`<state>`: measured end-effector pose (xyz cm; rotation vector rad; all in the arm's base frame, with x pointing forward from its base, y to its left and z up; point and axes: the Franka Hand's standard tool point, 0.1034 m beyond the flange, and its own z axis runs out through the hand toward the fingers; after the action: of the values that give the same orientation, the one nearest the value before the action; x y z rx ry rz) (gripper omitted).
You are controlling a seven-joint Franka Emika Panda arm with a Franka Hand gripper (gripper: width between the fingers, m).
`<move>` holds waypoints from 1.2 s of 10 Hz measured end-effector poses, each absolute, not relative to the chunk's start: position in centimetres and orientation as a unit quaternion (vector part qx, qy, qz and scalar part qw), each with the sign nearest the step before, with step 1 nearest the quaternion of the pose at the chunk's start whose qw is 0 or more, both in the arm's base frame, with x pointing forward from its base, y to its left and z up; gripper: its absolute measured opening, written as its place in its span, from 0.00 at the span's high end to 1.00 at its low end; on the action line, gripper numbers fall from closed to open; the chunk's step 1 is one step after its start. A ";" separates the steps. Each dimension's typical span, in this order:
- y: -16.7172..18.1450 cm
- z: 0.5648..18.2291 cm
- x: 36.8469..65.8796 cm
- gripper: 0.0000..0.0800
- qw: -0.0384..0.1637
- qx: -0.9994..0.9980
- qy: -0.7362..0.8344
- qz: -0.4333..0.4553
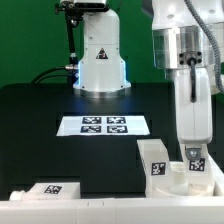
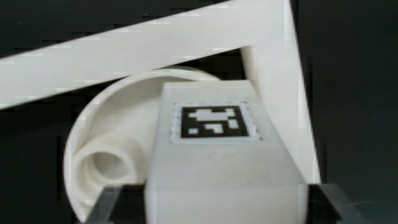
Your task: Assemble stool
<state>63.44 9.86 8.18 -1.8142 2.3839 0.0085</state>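
My gripper is at the exterior view's lower right, shut on a chunky white stool leg with a square tag. In the wrist view the leg fills the gap between my fingers. It is held upright over the round white seat, whose curved rim and one hole show beside the leg in the wrist view. I cannot tell whether leg and seat touch. A second leg stands upright just to the left at the seat. A third leg lies at the lower left.
A white angled wall borders the seat's corner and runs along the front edge. The marker board lies mid-table. The white robot base stands at the back.
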 end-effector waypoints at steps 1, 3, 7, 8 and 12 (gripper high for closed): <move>9.8 8.2 63.5 0.58 0.071 -0.597 0.799 0.006; 10.0 8.2 63.4 0.58 0.076 -0.537 0.840 0.012; 11.2 8.3 63.4 0.58 0.141 -0.464 0.874 -0.016; 11.2 8.2 63.3 0.45 0.140 -0.476 0.868 -0.018; 11.7 10.7 63.1 0.19 0.139 -0.655 0.743 -0.018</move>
<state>63.06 11.66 10.66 -1.8936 2.1474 -0.0518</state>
